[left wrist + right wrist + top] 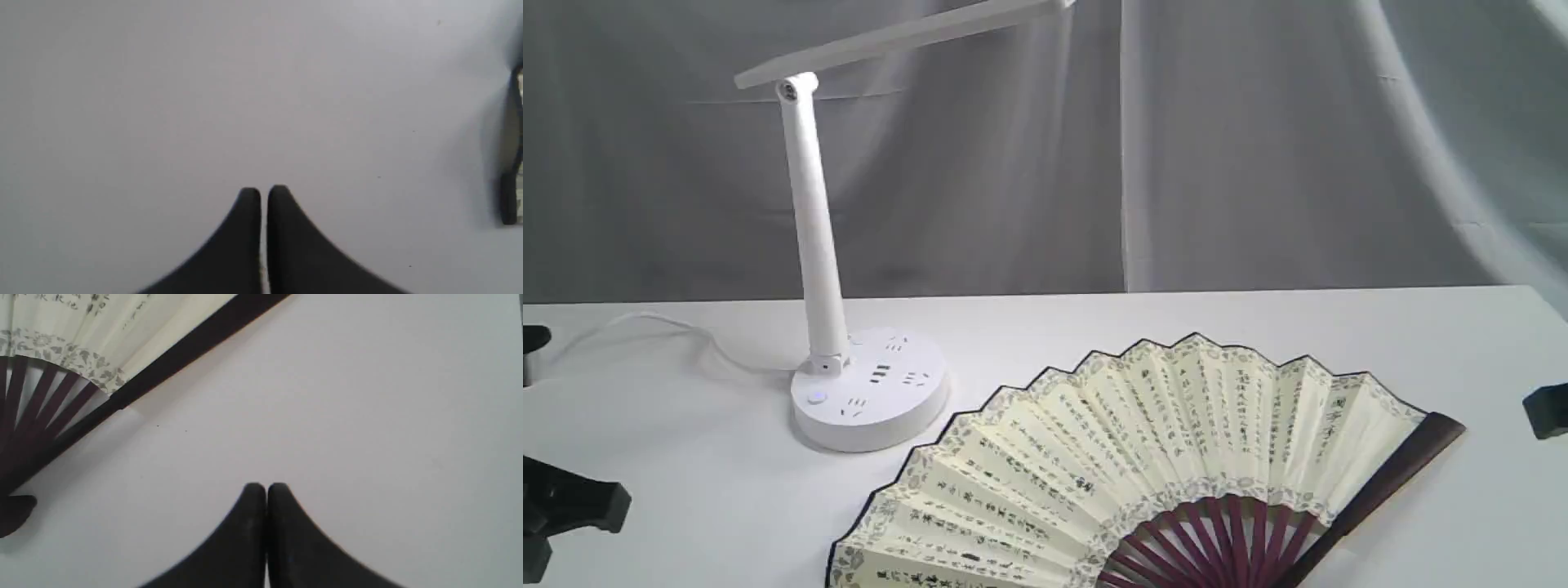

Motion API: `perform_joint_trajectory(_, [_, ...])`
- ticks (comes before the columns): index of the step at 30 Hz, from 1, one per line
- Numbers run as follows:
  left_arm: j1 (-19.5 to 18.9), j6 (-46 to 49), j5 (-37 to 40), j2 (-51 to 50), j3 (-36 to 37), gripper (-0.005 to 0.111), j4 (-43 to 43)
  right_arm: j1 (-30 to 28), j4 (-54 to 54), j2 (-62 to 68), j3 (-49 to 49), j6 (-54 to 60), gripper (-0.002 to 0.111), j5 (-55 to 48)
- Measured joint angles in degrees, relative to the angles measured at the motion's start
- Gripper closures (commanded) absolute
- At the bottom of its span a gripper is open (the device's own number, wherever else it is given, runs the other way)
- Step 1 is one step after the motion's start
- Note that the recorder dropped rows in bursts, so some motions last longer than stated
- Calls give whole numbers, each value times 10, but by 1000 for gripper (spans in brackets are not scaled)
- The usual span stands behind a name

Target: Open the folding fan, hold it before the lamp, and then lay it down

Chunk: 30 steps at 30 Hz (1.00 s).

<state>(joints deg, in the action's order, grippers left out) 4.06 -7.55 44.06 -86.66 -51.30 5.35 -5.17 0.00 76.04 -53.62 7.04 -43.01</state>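
Folding fan (1143, 457) spread open, flat on table (1258, 314), beside lamp (813, 229) base. Left gripper (264, 191) and right gripper (266, 488) pinched closed, empty. Risk: right arm sweep snags guard (196, 343), drags fan.

Bright, even light; soft shadow beside the folding fan (102, 335); wrist views slightly blurred.

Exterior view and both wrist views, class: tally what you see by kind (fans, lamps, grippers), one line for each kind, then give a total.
folding fan: 1
lamp: 1
grippers: 2, the left gripper and the right gripper, both shut and empty
Total: 4
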Motion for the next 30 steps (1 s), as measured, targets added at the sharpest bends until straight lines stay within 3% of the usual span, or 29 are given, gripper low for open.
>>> perform_joint_trajectory(9, [2,2,-11,12,0,107,-3,0,21,-6,15,24,108,13])
perform_joint_trajectory(19, [2,3,-17,104,12,107,-3,0,35,-13,15,25,108,2])
perform_joint_trajectory(30, [2,3,-22,213,51,107,-9,0,42,-110,15,25,108,-15])
